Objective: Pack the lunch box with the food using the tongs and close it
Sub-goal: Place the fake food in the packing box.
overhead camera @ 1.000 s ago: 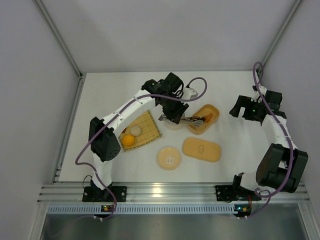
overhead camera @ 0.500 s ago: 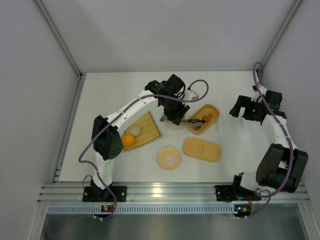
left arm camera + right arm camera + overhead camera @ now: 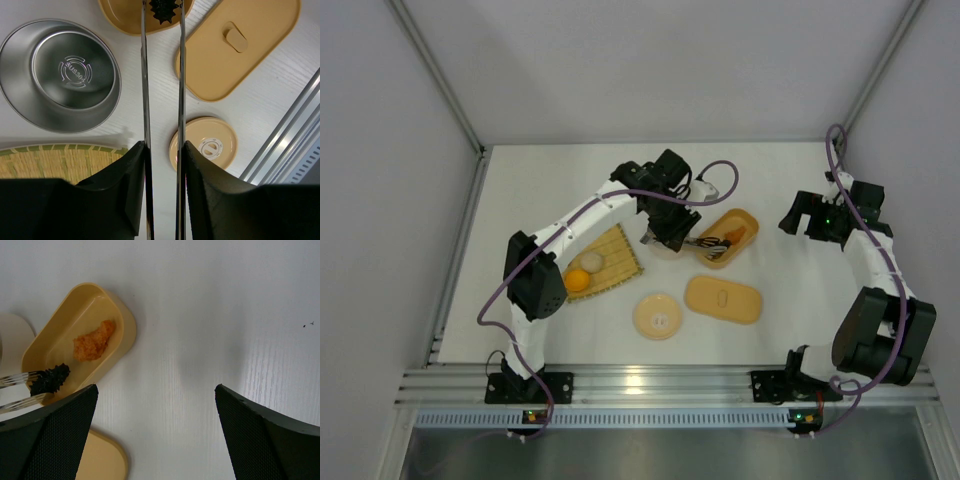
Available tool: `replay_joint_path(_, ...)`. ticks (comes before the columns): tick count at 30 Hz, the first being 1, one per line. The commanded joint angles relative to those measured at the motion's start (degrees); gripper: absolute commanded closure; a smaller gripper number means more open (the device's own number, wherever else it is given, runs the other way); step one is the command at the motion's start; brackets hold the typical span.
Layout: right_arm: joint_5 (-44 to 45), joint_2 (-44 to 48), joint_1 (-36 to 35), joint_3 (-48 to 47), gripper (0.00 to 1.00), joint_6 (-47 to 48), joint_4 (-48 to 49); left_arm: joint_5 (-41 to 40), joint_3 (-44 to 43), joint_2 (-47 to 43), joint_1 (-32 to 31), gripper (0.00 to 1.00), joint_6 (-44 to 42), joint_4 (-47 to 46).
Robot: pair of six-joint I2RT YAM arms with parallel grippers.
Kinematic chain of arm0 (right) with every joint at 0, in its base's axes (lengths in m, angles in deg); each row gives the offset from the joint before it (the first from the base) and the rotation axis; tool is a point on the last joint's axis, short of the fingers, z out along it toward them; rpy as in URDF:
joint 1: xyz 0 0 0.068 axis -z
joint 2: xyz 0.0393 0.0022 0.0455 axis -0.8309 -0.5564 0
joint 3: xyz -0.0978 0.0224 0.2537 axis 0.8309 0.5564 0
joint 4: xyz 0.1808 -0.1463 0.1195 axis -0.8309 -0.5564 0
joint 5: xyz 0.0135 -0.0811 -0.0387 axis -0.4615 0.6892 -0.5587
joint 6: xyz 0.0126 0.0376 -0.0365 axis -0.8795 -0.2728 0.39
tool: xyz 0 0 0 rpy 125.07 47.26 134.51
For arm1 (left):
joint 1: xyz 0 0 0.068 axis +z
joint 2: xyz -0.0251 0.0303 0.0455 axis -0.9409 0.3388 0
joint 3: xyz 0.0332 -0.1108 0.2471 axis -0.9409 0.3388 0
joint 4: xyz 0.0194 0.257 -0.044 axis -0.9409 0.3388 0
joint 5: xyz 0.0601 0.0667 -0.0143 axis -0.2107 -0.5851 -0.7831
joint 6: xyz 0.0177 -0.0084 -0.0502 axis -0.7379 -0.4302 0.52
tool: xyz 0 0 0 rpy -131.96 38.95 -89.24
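The tan-orange lunch box [image 3: 730, 236] stands open right of centre, with an orange-tan piece [image 3: 93, 341] of food inside. My left gripper [image 3: 669, 230] [image 3: 164, 146] holds the silver tongs [image 3: 145, 80] partly open. Their tips reach into the lunch box [image 3: 124, 19] on either side of a dark spiky piece [image 3: 164, 8] [image 3: 49, 379]. The flat lid [image 3: 723, 299] [image 3: 250, 50] lies in front of the box. On the woven mat [image 3: 613, 257] sit an orange ball [image 3: 578, 281] and a white ball [image 3: 591, 262]. My right gripper [image 3: 808, 214] [image 3: 156, 432] hangs open over bare table, right of the box.
A steel bowl [image 3: 64, 76] sits empty between the mat and the lunch box, below my left wrist. A small round tan lid [image 3: 659, 315] [image 3: 209, 145] lies near the front. White walls enclose the table on three sides, and an aluminium rail [image 3: 660, 382] runs along the near edge.
My left gripper has moved slightly down, keeping the tong tips and the dark piece in the lunch box. The right arm has not moved.
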Motion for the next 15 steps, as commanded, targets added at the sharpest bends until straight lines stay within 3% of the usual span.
replay_joint_path(1, -0.5, 0.8, 0.9, -2.4, 0.01, 0.1, 1.1, 0.9, -1.2, 0.2, -0.6, 0.6, -0.8, -0.8)
replay_joint_path(5, -0.5, 0.9, 0.9, -2.4, 0.01, 0.2, 1.1, 1.1, -1.2, 0.2, -0.7, 0.52, -0.8, -1.0)
replay_joint_path(15, -0.6, 0.9, 0.9, -2.4, 0.01, 0.2, 1.0, -0.7, -6.0, -3.8, -0.2, 0.55, -2.5, -0.1)
